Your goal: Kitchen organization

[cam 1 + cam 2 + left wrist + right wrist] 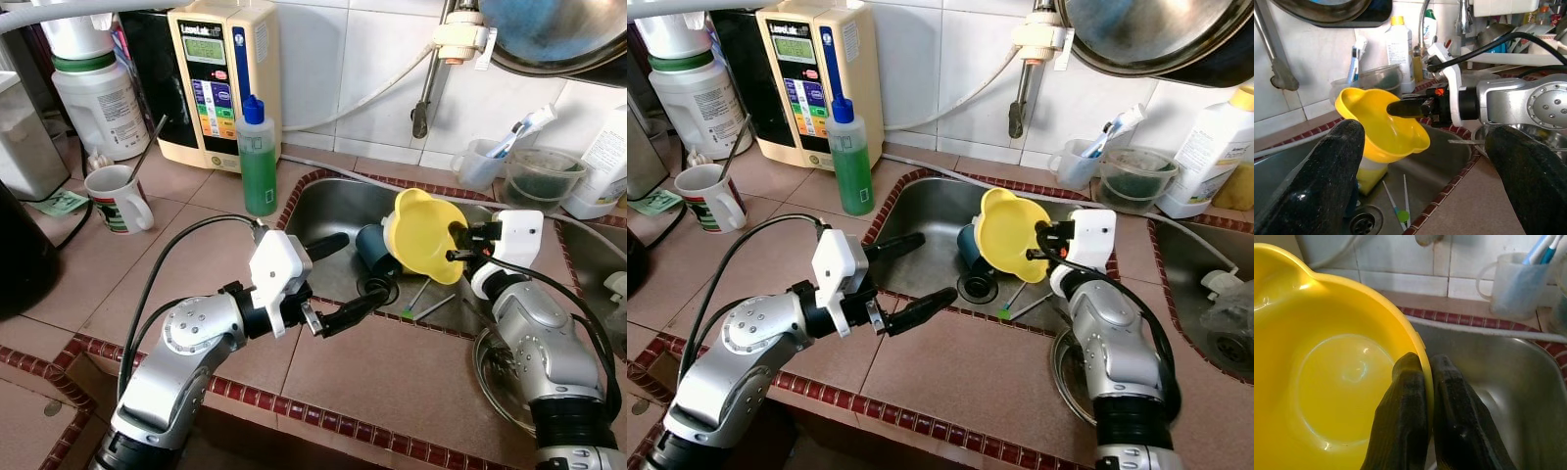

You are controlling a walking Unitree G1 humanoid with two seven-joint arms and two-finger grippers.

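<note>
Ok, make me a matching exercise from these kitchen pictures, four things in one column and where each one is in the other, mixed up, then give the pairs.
Things:
1. yellow bowl
2. green bottle
3. mug
4. toothbrush cup

Places:
A. on the counter behind the sink, by the tiled wall
B. on the counter at the far left, with a spoon in it
C. over the sink, its rim pinched by the right gripper
D. on the counter at the sink's left corner, before the water machine

Pairs: 1-C, 2-D, 3-B, 4-A
</note>
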